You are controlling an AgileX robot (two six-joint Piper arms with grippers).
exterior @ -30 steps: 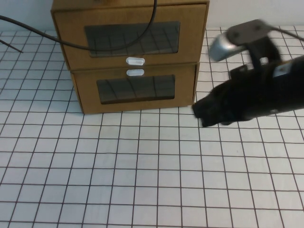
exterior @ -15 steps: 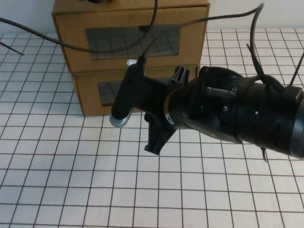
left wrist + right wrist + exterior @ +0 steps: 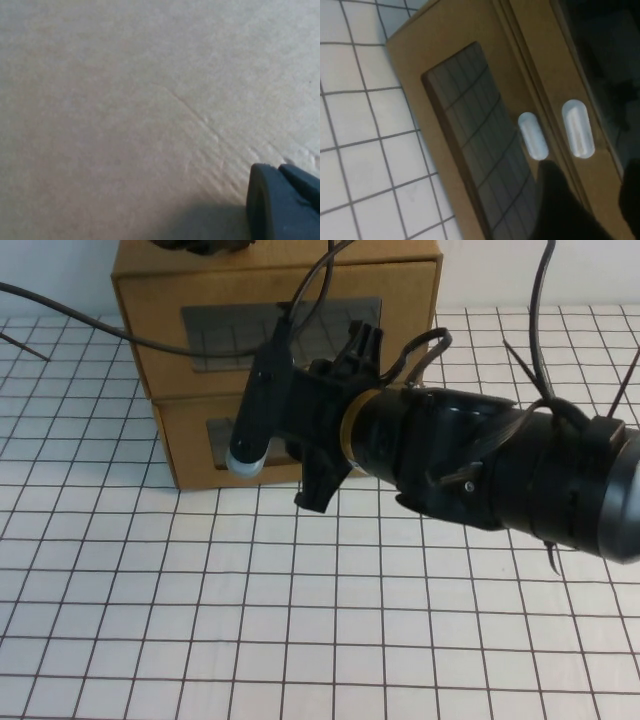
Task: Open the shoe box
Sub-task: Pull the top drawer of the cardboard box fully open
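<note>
The lower shoe box (image 3: 185, 445) stands at the far side of the table (image 3: 200, 620). On it sits the upper shoe box (image 3: 150, 330), and the left gripper (image 3: 280, 205) is close over that one's top. The right gripper (image 3: 340, 420) hangs just before the lower shoe box's front, near its handle tab (image 3: 532, 135).

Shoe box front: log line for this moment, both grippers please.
right gripper open, near lower box tab, no grip | left gripper at upper box top | both shut
</note>
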